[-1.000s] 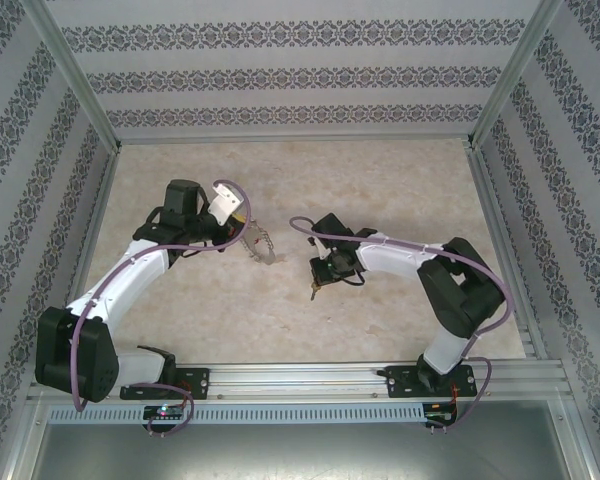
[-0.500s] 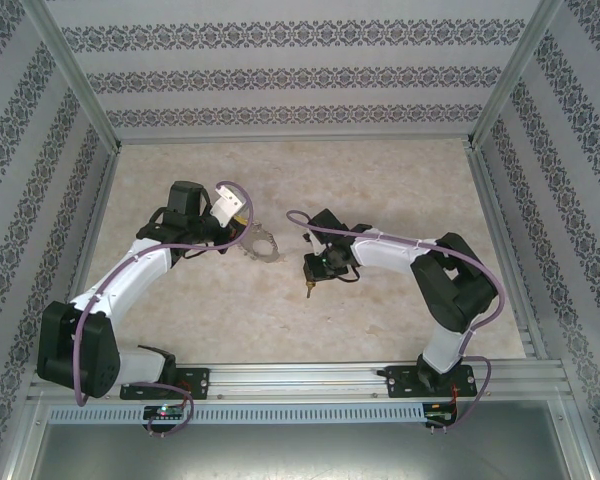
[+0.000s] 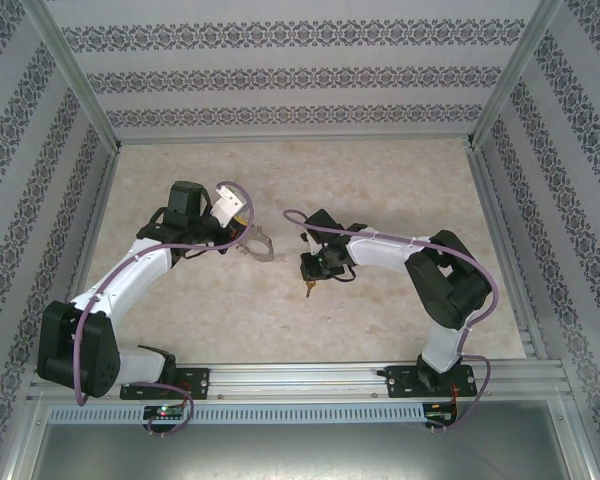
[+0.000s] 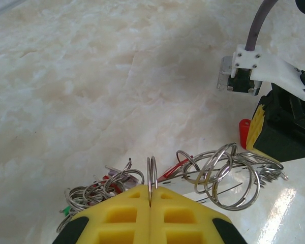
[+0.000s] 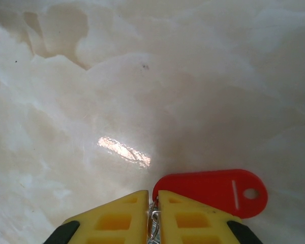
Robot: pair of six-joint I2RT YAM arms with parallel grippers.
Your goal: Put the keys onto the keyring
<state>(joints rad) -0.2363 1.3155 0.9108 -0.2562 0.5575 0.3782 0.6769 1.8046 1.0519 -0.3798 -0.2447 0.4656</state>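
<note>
Red-tagged key (image 5: 213, 192), pinched by its small ring between the right fingers (image 5: 122, 216), has been carried closer to the keyring (image 4: 151, 175), which the left fingers (image 4: 124, 211) clamp tight over the counter (image 4: 91, 76); threading looks to come next.

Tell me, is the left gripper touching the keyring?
Touching. The left wrist view shows the left gripper shut on the keyring, its silver wire pinched between the yellow fingers.
</note>
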